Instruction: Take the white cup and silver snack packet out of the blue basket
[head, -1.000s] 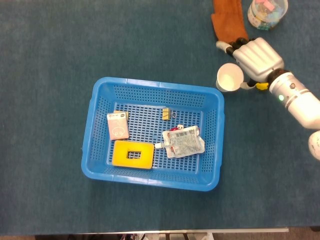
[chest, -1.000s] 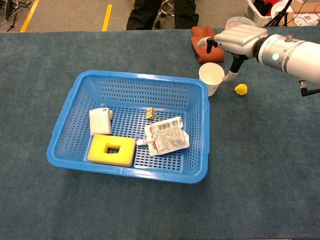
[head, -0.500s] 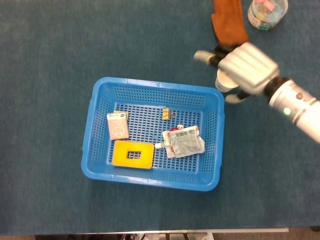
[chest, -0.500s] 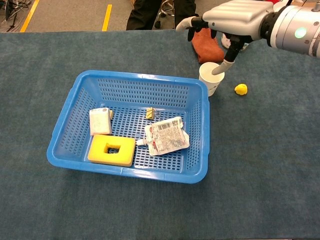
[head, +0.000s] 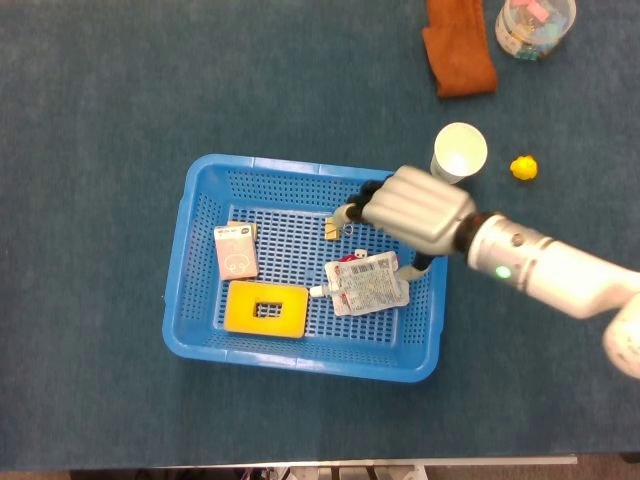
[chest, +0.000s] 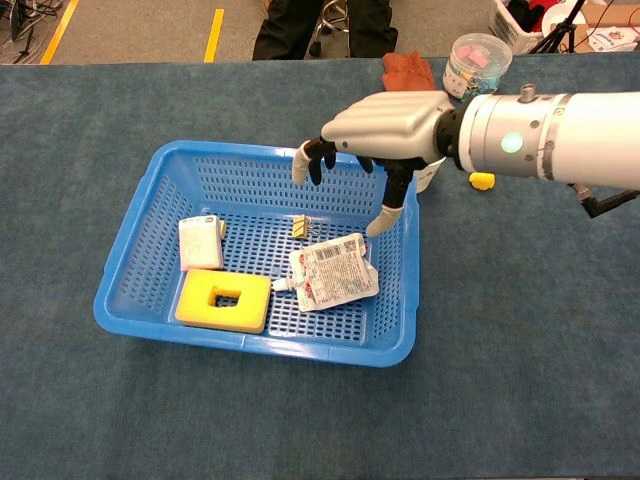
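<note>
White cup (head: 460, 152) stands upright on the surface (head: 100, 90), just outside the far right corner of the blue basket (head: 200, 185), mouth up; its half of the task reads as done. Silver snack packet (head: 368, 283) lies flat on the basket floor toward the right wall, printed face up, spout end pointing left toward the yellow block (head: 265, 308). Right robot hand (head: 405, 210) hangs palm-down over the basket's right half, above and slightly behind the packet, fingers spread and drooping, nothing in its grasp; in the chest view one fingertip (chest: 376, 226) reaches down close to the packet's upper edge, though contact cannot be confirmed. The posture looks like a set-up for a top-down pick. Judgement: a flat packet on mesh offers little to get under, so the pinch probably has to catch an edge or the spout. The small binder clip (head: 335, 229) sits just under the fingers and could be nudged. The white card box (head: 236, 250) lies well clear to the left. Outside the basket: brown cloth (head: 458, 45), clear jar (head: 533, 25), small yellow object (head: 521, 167) beside the cup. Left robot hand appears in neither view.
</note>
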